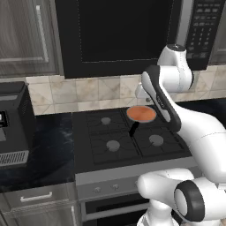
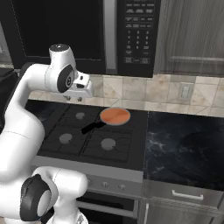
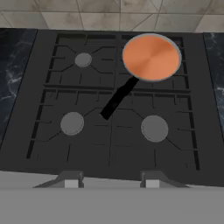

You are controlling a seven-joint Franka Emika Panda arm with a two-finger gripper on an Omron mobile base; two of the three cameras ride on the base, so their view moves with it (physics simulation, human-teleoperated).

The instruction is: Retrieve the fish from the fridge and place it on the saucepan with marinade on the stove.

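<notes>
Beyond the fingers (image 3: 111, 183), saucepan (image 3: 151, 57), back right burner, well apart

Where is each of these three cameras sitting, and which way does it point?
Left base view: behind the arm on its left, looking forward and down at the stove; the white arm rises lower right.
Right base view: behind on its right, same stove, microwave above; arm lower left.
Hand view: on the hand, looking down over the burners; the gripper tips show at the bottom.
All three share the saucepan of marinade on the back right burner.
</notes>
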